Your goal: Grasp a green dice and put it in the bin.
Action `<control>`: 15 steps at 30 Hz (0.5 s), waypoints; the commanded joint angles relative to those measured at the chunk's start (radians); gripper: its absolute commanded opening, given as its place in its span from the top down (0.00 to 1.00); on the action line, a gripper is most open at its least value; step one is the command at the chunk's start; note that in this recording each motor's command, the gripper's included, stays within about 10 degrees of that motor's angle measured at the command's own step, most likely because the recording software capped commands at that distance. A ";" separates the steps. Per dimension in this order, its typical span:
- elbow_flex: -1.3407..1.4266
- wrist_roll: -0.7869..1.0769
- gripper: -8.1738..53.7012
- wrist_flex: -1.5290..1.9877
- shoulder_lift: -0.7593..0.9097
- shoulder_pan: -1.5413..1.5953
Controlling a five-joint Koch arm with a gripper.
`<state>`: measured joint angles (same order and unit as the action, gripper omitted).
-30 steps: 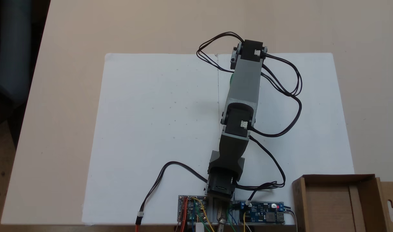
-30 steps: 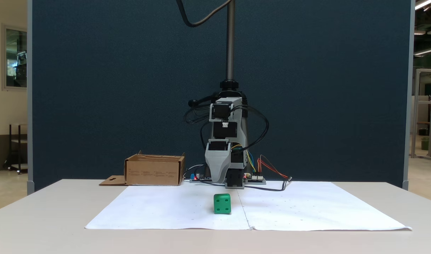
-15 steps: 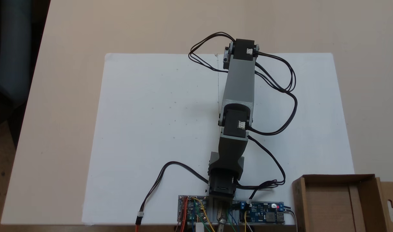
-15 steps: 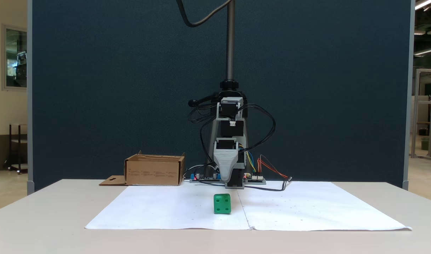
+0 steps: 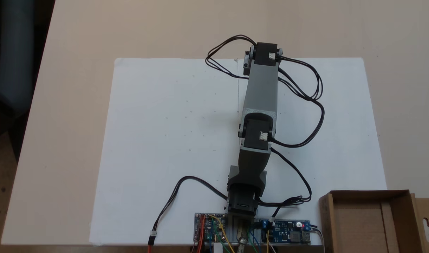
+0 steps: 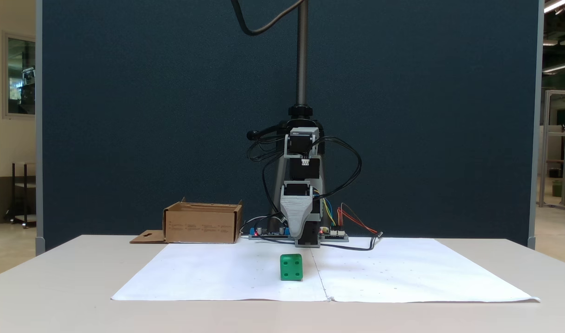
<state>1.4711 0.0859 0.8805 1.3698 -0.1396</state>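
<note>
— Beige desk (image 5: 73, 105) under a white paper sheet (image 5: 165, 123): that is the ground we have in the fixed view from above. We see the grey and black hobby arm (image 5: 260, 105) stretched up the picture from its base at the bottom edge, and the shallow brown corrugated cardboard box (image 5: 400, 200) at the lower right, open and well apart from the arm's far end.

— And the dice?

— The arm covers that spot from above. In the fixed view from the front, before a dark blue partition (image 6: 148, 115), we find the small bright green plastic dice (image 6: 291, 267) resting on the paper, nearer the camera than the arm and a little to the left of it.

— The fingers?

— We see the grey pointed wrist part hanging behind the dice, tip down. We cannot tell whether the fingers are apart or together. We judge the coming move as a reach forward and down onto the dice.
</note>
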 commanded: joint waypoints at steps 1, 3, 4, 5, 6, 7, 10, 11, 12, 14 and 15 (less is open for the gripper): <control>-0.012 0.078 0.11 0.006 0.035 -0.005; -0.012 0.080 0.11 0.005 0.021 -0.005; -0.012 0.080 0.11 0.003 0.017 -0.005; -0.012 0.081 0.11 -0.006 0.011 -0.005; -0.012 0.081 0.11 -0.018 0.003 -0.005; -0.012 0.081 0.11 -0.023 -0.002 -0.005; -0.014 0.081 0.11 -0.034 -0.017 -0.006; -0.014 0.081 0.11 -0.034 -0.025 -0.006; -0.014 0.081 0.11 -0.037 -0.028 -0.006; -0.014 0.081 0.11 -0.038 -0.034 -0.008; -0.014 0.080 0.11 -0.038 -0.040 -0.008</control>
<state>1.4711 0.0859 0.8621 1.3146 -0.1396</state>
